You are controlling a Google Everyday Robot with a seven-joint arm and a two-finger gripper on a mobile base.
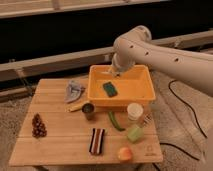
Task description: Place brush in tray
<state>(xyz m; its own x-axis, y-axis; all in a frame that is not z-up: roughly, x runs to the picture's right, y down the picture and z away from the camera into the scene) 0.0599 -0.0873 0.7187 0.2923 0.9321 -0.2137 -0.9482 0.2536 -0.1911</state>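
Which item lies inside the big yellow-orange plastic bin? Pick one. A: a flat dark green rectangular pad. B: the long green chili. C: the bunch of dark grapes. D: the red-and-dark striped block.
A: the flat dark green rectangular pad lies on the floor of the yellow-orange plastic bin, below the robot's hand hovering at the bin's back left.
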